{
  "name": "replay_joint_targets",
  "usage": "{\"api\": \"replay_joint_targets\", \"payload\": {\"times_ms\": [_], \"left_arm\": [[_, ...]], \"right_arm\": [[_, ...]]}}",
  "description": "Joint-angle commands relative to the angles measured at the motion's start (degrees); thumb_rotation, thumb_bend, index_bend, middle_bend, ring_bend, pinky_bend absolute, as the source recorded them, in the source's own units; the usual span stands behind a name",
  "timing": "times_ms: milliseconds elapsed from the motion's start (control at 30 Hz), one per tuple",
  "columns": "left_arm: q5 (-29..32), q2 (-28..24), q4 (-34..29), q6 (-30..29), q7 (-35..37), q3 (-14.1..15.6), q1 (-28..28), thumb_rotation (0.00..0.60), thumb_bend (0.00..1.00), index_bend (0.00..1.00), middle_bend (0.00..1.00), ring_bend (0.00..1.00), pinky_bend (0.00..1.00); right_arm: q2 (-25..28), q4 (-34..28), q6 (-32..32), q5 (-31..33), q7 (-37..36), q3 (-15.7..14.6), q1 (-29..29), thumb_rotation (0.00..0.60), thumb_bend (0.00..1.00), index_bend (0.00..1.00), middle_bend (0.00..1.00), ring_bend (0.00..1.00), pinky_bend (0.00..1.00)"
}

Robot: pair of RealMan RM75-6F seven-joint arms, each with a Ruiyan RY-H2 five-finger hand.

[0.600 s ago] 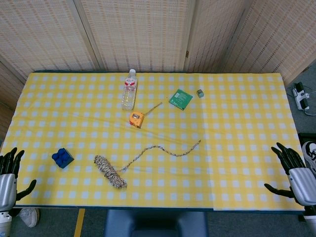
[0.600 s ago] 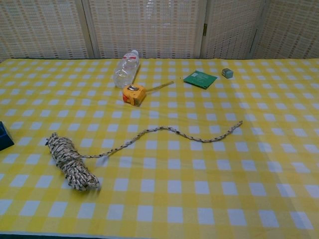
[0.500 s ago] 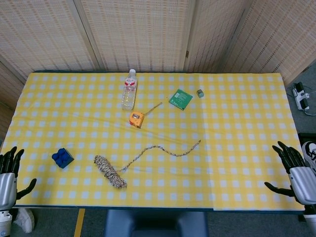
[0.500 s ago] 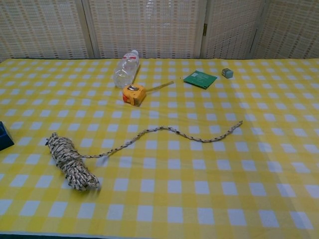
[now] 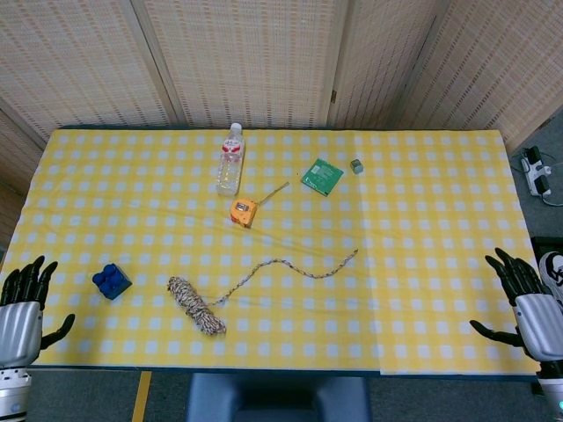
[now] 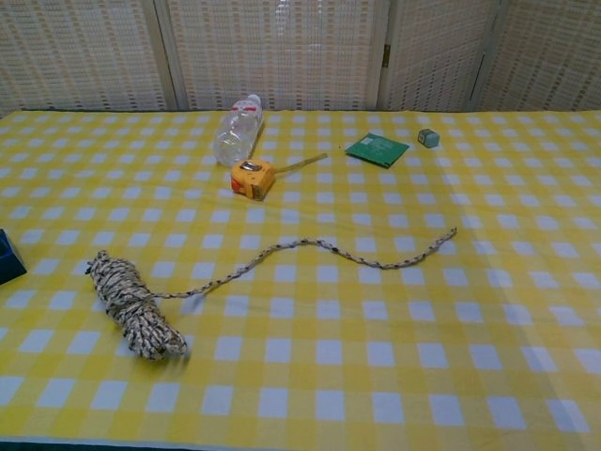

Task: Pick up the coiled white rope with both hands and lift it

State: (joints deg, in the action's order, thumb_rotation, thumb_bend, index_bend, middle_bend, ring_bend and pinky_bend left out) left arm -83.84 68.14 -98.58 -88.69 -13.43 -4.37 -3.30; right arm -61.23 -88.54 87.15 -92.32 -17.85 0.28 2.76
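Observation:
The coiled rope [image 5: 196, 305], white with dark flecks, lies near the table's front edge, left of centre; it also shows as a bundle [image 6: 134, 305] in the chest view. A loose tail [image 5: 290, 265] snakes from it to the right across the cloth [image 6: 319, 246]. My left hand [image 5: 21, 305] hovers off the table's front left corner, fingers spread, holding nothing. My right hand [image 5: 526, 302] sits at the front right corner, fingers spread and empty. Both hands are far from the rope. Neither hand shows in the chest view.
A blue block [image 5: 111, 280] sits left of the coil. Further back lie an orange tape measure [image 5: 243, 212], a plastic bottle [image 5: 230, 163], a green card [image 5: 322, 176] and a small grey cube [image 5: 356, 165]. The yellow checked tablecloth [image 5: 422, 220] covers the table.
My left hand has shifted slightly right. The right hand has barely moved. The rope lies as before.

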Motion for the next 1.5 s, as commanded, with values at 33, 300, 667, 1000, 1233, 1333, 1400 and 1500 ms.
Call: {"api": "replay_joint_targets", "payload": {"times_ms": [33, 300, 667, 1000, 1233, 1333, 1400, 1500], "left_arm": [[-1.0, 0.1, -0.7, 0.9, -0.2, -0.2, -1.1, 0.600, 0.29, 0.12, 0.00, 0.01, 0.00], [-5.3, 0.5, -4.5, 7.8, 0.2, -1.2, -7.8, 0.600, 0.29, 0.12, 0.00, 0.01, 0.00], [-3.3, 5.4, -8.5, 21.4, -3.0, -1.8, -17.5, 0.600, 0.29, 0.09, 0.00, 0.01, 0.00], [2.1, 15.0, -6.3, 27.7, -10.4, -1.0, -22.4, 0.600, 0.29, 0.08, 0.00, 0.01, 0.00], [6.7, 23.2, -2.9, 27.5, -17.1, -1.7, -24.5, 0.600, 0.29, 0.07, 0.00, 0.01, 0.00], [9.8, 25.9, -1.3, 27.7, -19.9, -2.0, -25.2, 0.600, 0.29, 0.07, 0.00, 0.01, 0.00], [11.7, 27.7, 0.5, 27.4, -21.8, -2.3, -25.7, 0.600, 0.29, 0.07, 0.00, 0.01, 0.00], [15.2, 30.0, 3.2, 26.8, -25.1, -2.6, -26.1, 0.600, 0.29, 0.06, 0.00, 0.01, 0.00]], "right_arm": [[0.0, 0.1, 0.2, -0.2, -0.1, -0.1, -0.1, 0.600, 0.15, 0.00, 0.00, 0.00, 0.00], [-0.1, 0.5, 0.5, -0.6, -0.7, -0.1, 0.1, 0.600, 0.15, 0.00, 0.00, 0.00, 0.00], [-0.1, 1.2, 0.2, -0.3, -1.3, -0.1, 0.3, 0.600, 0.15, 0.00, 0.00, 0.00, 0.00], [-0.3, 2.1, -0.3, 0.3, -2.2, 0.0, 0.5, 0.600, 0.15, 0.00, 0.00, 0.00, 0.00], [-0.2, 2.3, -0.1, 0.5, -2.4, -0.1, 0.2, 0.600, 0.15, 0.00, 0.00, 0.00, 0.00], [-0.3, 2.5, 0.0, 0.6, -2.6, -0.1, 0.0, 0.600, 0.15, 0.00, 0.00, 0.00, 0.00], [-0.4, 2.7, -0.1, 0.7, -2.8, -0.2, 0.0, 0.600, 0.15, 0.00, 0.00, 0.00, 0.00], [-0.6, 3.0, 0.1, 0.6, -3.0, -0.2, -0.1, 0.600, 0.15, 0.00, 0.00, 0.00, 0.00]]}}
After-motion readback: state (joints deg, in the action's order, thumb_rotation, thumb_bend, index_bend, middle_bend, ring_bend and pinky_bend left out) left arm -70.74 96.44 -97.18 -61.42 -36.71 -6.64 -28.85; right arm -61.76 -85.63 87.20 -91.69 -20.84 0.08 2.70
